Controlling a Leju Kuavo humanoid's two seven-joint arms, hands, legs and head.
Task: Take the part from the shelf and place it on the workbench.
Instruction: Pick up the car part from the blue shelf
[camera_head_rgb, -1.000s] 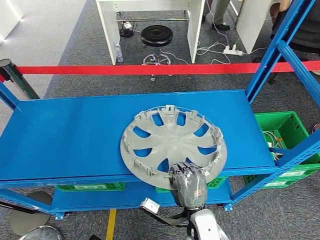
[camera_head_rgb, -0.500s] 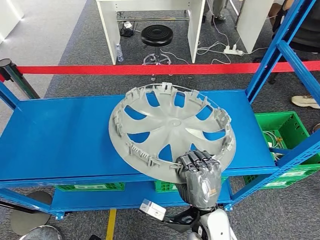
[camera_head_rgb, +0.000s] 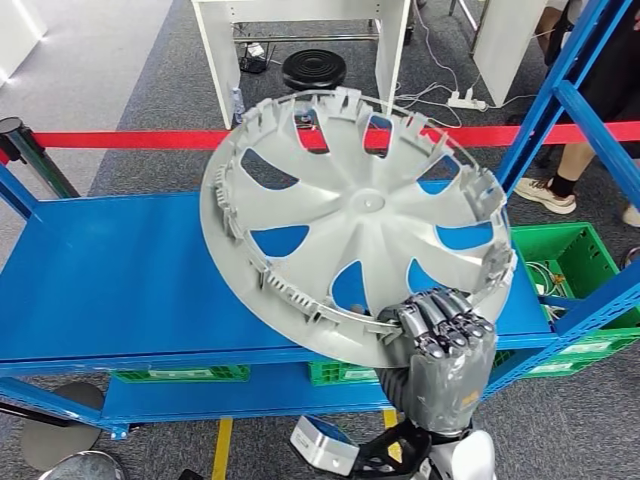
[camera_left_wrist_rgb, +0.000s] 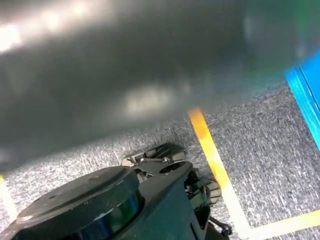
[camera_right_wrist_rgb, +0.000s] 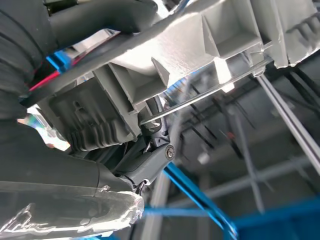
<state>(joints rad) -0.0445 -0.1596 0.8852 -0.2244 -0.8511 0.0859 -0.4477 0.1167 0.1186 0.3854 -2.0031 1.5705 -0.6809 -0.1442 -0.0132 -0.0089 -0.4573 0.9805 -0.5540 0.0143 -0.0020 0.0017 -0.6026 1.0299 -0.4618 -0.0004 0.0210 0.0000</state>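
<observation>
One grey hubcap (camera_head_rgb: 355, 220) (lone part), one blue shelf (camera_head_rgb: 113, 280), one black stool (camera_head_rgb: 303, 70)

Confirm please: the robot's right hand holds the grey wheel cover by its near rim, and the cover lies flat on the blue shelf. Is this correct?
Not quite. The right hand does hold the grey wheel cover by its near rim, but the cover does not lie flat on the blue shelf. The head view shows it lifted and tilted, its far edge raised up across the red tape.
</observation>
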